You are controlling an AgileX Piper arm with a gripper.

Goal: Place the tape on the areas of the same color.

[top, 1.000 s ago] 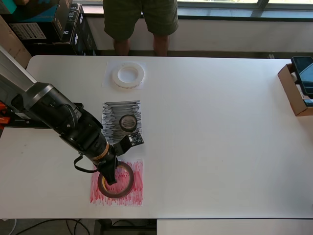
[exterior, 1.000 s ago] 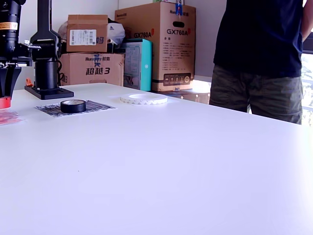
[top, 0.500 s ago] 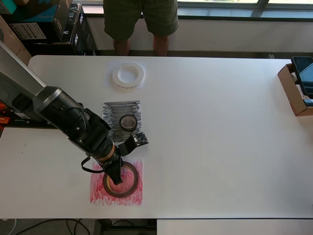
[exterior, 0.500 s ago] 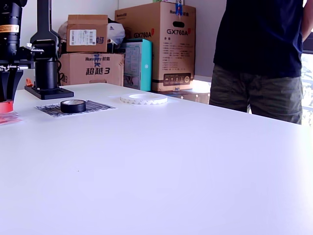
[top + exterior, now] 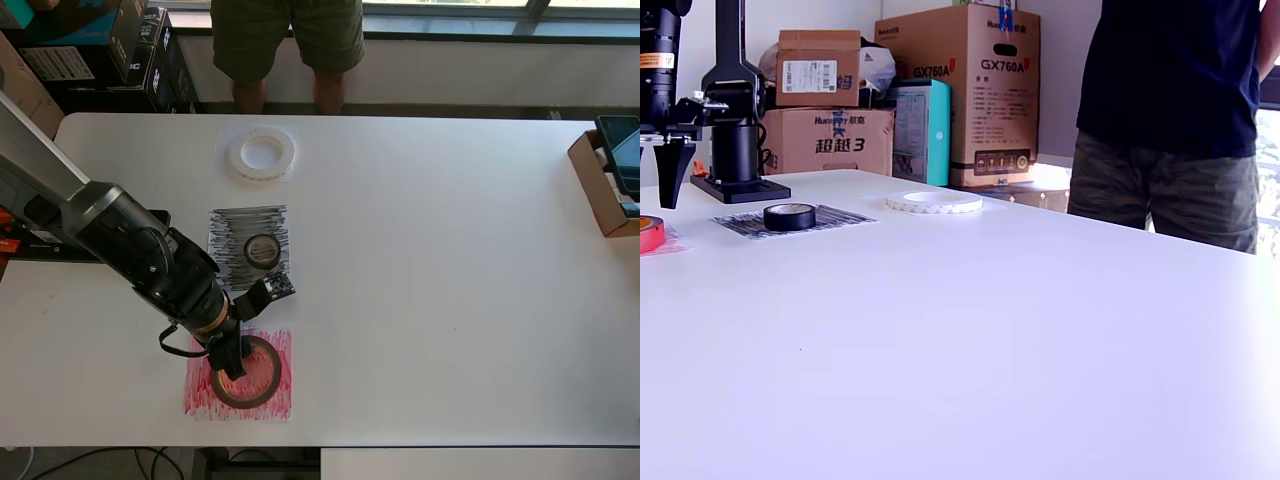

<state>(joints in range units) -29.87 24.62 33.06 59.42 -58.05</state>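
Gripper (image 5: 232,362) overlaps red roll (image 5: 248,372) — jaw state unclear.

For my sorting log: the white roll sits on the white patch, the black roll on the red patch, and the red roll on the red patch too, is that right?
Not quite. The overhead view shows the black roll on the black scribbled patch, not the red one. The rest holds: the white roll lies on the white patch, and the red roll on the red patch.
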